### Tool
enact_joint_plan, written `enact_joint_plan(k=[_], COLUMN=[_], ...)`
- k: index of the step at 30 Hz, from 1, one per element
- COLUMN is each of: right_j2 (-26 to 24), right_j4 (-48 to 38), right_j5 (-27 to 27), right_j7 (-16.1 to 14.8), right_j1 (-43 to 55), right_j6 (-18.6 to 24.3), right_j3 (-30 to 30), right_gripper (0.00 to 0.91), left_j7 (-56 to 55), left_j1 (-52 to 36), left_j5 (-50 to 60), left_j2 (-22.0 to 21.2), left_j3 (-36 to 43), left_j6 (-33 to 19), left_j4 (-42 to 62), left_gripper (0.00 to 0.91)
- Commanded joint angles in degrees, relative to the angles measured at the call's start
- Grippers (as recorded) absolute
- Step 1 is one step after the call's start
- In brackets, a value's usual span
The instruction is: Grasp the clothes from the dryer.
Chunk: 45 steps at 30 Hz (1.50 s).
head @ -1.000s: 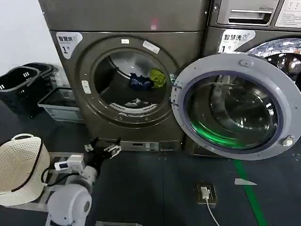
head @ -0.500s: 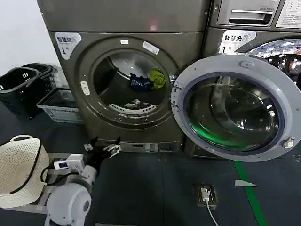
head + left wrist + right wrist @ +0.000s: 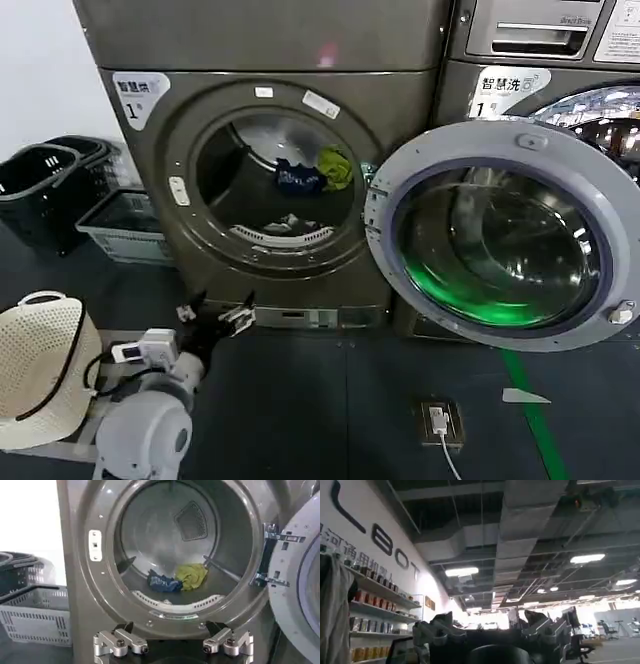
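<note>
Ahead of and above our left gripper (image 3: 215, 316), fingers spread and empty, the clothes (image 3: 177, 578) sit deep inside the dryer (image 3: 150, 215); reaching in, we might strike its rim.

Bronze-grey dryer (image 3: 270, 40) gleams with a brushed metal sheen, its drum (image 3: 165, 525) smooth, dull steel. Soft, crumpled cloth there, the clothes (image 3: 177, 577), matt blue and yellow-green. The door (image 3: 495, 235) shows glossy glass in a smooth grey plastic rim. Left pincer (image 3: 172, 642) shines, bare metal links. Floor (image 3: 330, 400) looks dark and matt.
</note>
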Motion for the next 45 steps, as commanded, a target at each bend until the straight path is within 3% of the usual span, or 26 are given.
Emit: enact_joint_plan(k=[1,45], right_j2=[0.0,0.1], right_j4=[0.1,0.0], right_j5=[-0.1,-0.1], right_j7=[0.0,0.1], right_j1=[0.0,0.2], right_j6=[0.0,0.1], right_j3=[0.0,0.1], right_gripper=[0.907,0.907], left_j7=[0.0,1.3], left_j1=[0.1,0.1], left_j5=[0.0,1.9], left_j2=[0.1,0.2], left_j3=[-0.1,0.2], left_j6=[2.8,2.8], left_j4=[0.1,0.4], left_gripper=[0.907,0.907])
